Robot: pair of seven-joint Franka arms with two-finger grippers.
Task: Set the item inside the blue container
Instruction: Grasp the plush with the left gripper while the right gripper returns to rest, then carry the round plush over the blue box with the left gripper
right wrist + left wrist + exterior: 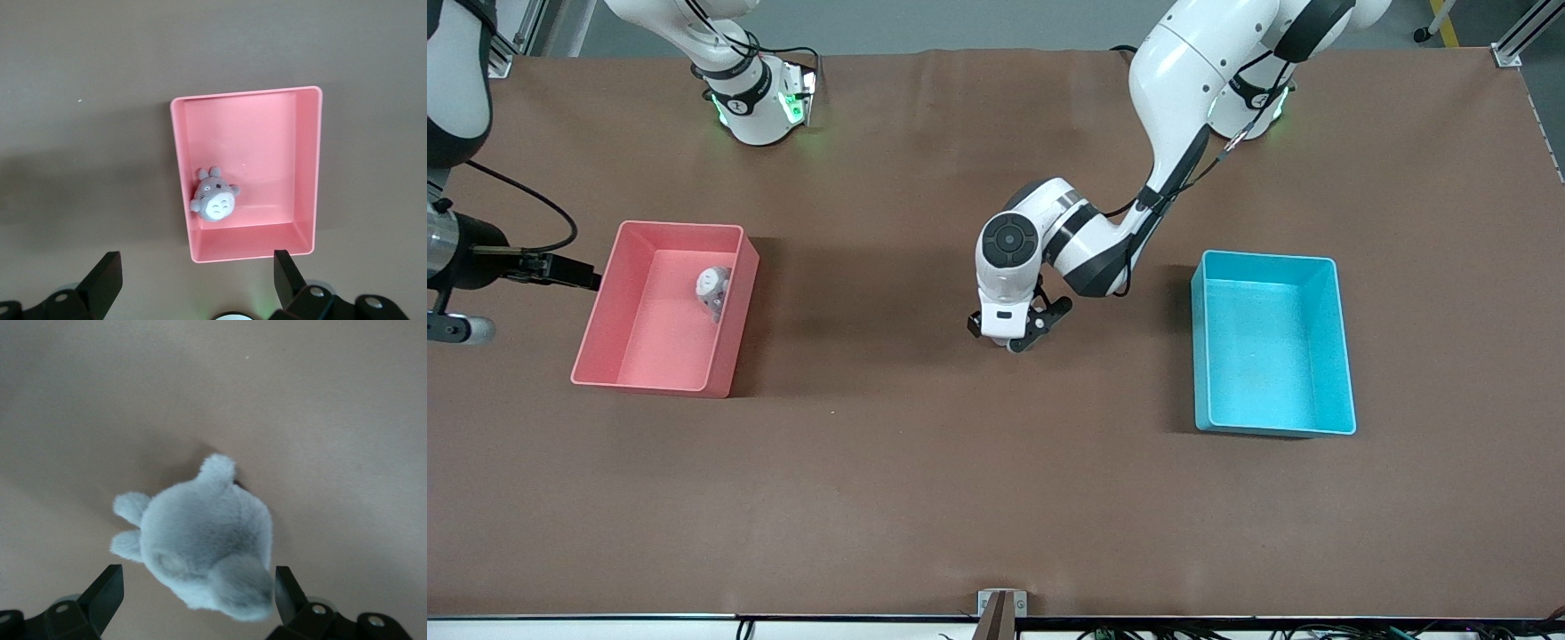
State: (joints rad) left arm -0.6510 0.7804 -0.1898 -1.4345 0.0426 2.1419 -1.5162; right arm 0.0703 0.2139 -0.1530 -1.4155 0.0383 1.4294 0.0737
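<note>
A grey plush toy (200,543) lies on the brown table near its middle. My left gripper (198,577) is low over it and open, one finger on each side; one finger is close to the plush, the other stands clear of it. In the front view the left gripper (1021,333) hides this toy. The blue container (1267,356) sits empty toward the left arm's end of the table, apart from the gripper. My right gripper (574,271) hangs open and empty, high beside the pink bin.
A pink bin (654,356) stands toward the right arm's end of the table and holds a grey and white plush (711,289). The right wrist view looks down on that pink bin (267,140) and its plush (215,195). Brown table with the other grey plush on it lies between the two bins.
</note>
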